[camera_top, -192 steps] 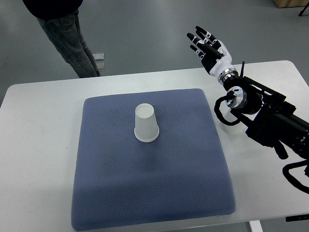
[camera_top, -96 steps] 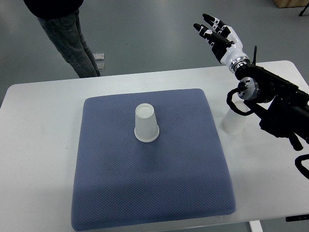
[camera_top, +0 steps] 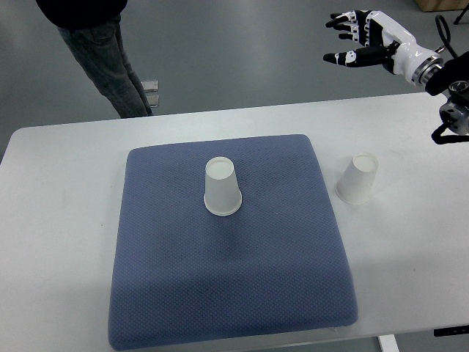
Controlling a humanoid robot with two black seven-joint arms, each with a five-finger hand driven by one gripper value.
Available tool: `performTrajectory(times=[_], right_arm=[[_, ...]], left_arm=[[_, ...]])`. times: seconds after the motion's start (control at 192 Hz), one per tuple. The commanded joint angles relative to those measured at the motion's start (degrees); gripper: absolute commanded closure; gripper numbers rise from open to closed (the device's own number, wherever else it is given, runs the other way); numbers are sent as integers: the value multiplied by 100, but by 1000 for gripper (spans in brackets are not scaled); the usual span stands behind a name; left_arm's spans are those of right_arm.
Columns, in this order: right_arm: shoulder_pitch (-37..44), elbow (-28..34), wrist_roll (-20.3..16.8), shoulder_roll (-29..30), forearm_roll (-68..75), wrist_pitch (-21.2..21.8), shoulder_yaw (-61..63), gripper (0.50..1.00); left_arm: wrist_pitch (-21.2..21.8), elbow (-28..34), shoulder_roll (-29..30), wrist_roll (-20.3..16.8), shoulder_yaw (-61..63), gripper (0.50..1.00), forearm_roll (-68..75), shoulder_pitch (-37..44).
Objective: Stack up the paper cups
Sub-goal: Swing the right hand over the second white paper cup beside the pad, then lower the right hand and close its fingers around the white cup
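One white paper cup [camera_top: 221, 187] stands upside down on the blue-grey mat [camera_top: 227, 286], a little left of its middle. A second white paper cup [camera_top: 357, 177] stands upside down on the bare table, just off the mat's right edge. My right hand [camera_top: 359, 38] is high at the top right, beyond the table's far edge, fingers spread and holding nothing. It is well away from both cups. The left arm does not show.
The white table [camera_top: 58, 220] carries the mat. A person's legs in grey trousers [camera_top: 102, 59] stand past the far left edge. A small clear object [camera_top: 150, 86] lies on the floor by them.
My right arm has pulled back up and to the right, uncovering the cup beside the mat. Neither cup has moved.
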Motion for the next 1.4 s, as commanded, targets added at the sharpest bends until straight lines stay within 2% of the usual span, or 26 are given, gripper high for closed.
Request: performTrajectory(times=[0.0,0.005,0.146,0.344,0.474,0.583,0.687,0.828,0.994,1.234,1.395], right_arm=[[98,275,5,-237,-581,258,-223,589],[159,431,-4,-359,-1008,432,-327,587],[265,811,-4,-571,-2470,873,-469,589],[283,1188,5,-791,-3710,1427,-469,589],[380,1303,163,-870,-4404,1638,-530,589],[415,1347,383,-984,-4773,1656,-636,589],[441,1382,436,-1055,-4879,1665,-803,589],[432,1373,436,-1011,-5046,1506,-1093,591],[371,1303,427,-976,-5231,927,-1462,593],[344,1197,409,-967,-5354,364,-1779,597],[204,1171,400,-940,-5477,197,-1787,599]], left_arm=[[1,-2,0,0,0,500,0,0],[1,-2,0,0,0,500,0,0],[-8,7,0,0,0,500,0,0],[1,-2,0,0,0,500,0,0],[1,-2,0,0,0,500,0,0],[-8,-2,0,0,0,500,0,0],[1,-2,0,0,0,500,0,0],[1,-2,0,0,0,500,0,0],[1,-2,0,0,0,500,0,0],[-8,-2,0,0,0,500,0,0],[-8,-2,0,0,0,500,0,0]])
